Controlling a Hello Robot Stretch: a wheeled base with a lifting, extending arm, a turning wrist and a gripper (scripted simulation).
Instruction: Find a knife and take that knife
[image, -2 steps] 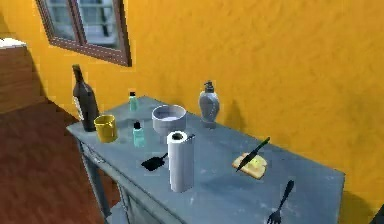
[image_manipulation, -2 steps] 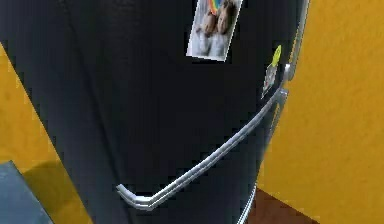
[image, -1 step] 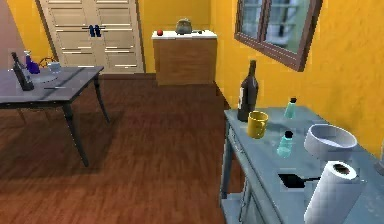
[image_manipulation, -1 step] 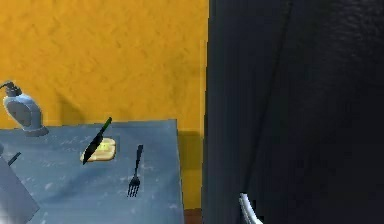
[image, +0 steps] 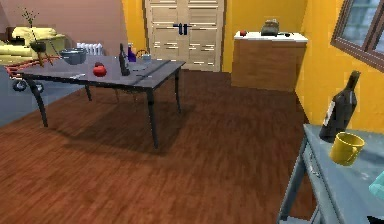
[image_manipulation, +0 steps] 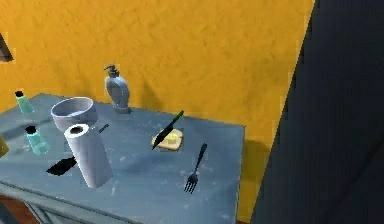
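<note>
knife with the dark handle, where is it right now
In the arm side view, the dark-handled knife lies across a yellow slab on the blue-grey counter, left of the dark metal fork.

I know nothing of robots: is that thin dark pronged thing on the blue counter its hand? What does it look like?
No, that is a fork: dark all over, a thin straight handle ending in prongs. The slim dark blade-shaped piece beside it looks like a knife, slanted across a yellowish block. Both are tableware on the counter, not robot parts.
</note>
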